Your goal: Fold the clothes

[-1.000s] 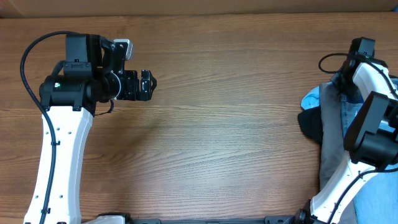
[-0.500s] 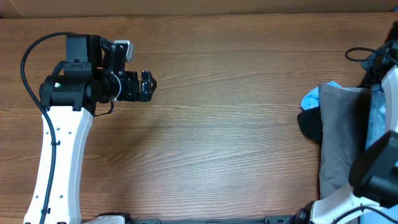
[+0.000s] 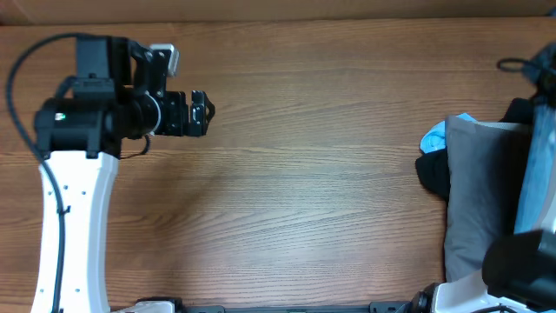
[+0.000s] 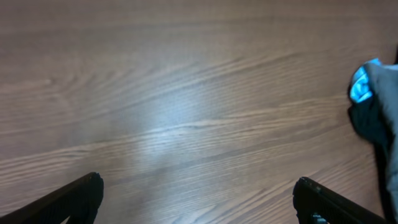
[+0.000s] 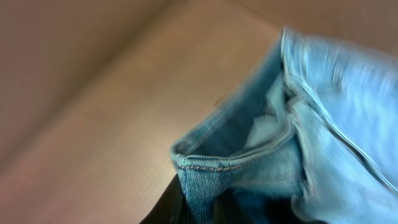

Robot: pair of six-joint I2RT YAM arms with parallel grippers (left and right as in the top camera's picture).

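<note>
The clothes are light-blue denim jeans. Their stitched waistband fold fills the right wrist view, pinched at the bottom between the dark fingers of my right gripper, which is shut on the denim. From overhead, the jeans show as a pale-blue strip at the far right edge, and the right gripper itself is outside that view. My left gripper hovers over bare wood at the upper left, far from the jeans. In its wrist view the left gripper is wide open with nothing in it.
Plain grey trousers lie at the right. A black garment and a small pale-blue one sit at their left edge. Both also show in the left wrist view, black garment below pale-blue one. The wooden table spans the middle.
My right arm has swung out past the right edge, pulling the jeans up off the grey trousers. My left arm shifted slightly left and back, still open.
</note>
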